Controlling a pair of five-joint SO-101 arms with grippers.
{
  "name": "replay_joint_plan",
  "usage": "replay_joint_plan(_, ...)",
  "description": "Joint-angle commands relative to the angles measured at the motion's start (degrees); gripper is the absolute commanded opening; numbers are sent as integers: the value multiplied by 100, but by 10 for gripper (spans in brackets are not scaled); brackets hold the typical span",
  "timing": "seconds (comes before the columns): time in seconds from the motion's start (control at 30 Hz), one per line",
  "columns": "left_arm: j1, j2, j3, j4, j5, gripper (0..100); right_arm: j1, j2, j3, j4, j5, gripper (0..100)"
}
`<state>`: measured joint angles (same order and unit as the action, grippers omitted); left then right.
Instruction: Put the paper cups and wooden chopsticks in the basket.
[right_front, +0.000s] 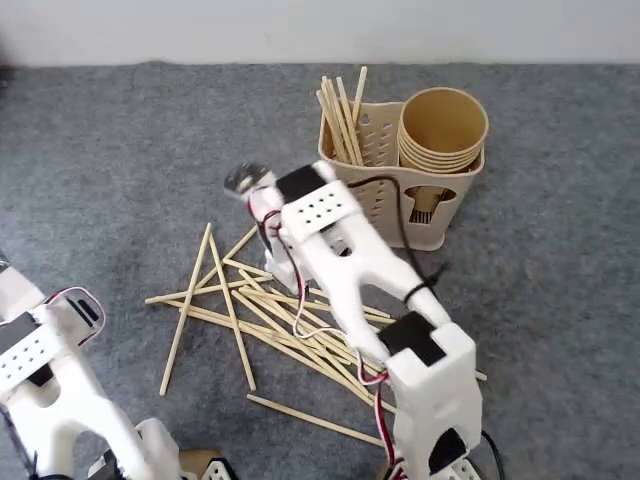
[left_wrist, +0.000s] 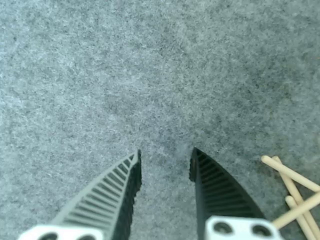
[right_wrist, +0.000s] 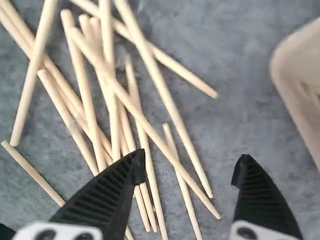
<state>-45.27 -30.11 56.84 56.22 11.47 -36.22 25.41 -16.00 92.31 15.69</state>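
Grey felt-like fabric covers the worktop (right_front: 120, 150). At its far right side stands a beige basket (right_front: 455, 205) with two compartments. A stack of paper cups (right_front: 443, 130) sits in the right compartment, and several upright chopsticks (right_front: 340, 115) lean in the left one.

Many wooden chopsticks (right_front: 250, 310) lie crossed in a loose pile on the middle of the worktop, near the basket but apart from it.

The right arm (right_front: 350, 260) stretches from the near edge over this pile toward the basket. In its wrist view the right pincer (right_wrist: 191, 164) hangs above the pile with its jaws wide apart and nothing between them. A corner of the basket shows at the side.

The left arm (right_front: 50, 370) stays at the near left corner. The left pincer (left_wrist: 166, 155) is partly open and holds nothing. It is over bare fabric, with a few chopstick ends (left_wrist: 292, 175) just beside one jaw.
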Motion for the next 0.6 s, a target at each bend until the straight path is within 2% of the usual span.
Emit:
replay_joint_plan(0.0,44,-35,-48,-97,35,159,-286,57,-281,31,185,290)
replay_joint_plan(0.47,44,-35,-48,-97,35,159,-462,998,-281,-523,229,288)
replay_joint_plan(0.57,44,-35,-48,-97,35,159,-435,1174,-281,-796,229,251)
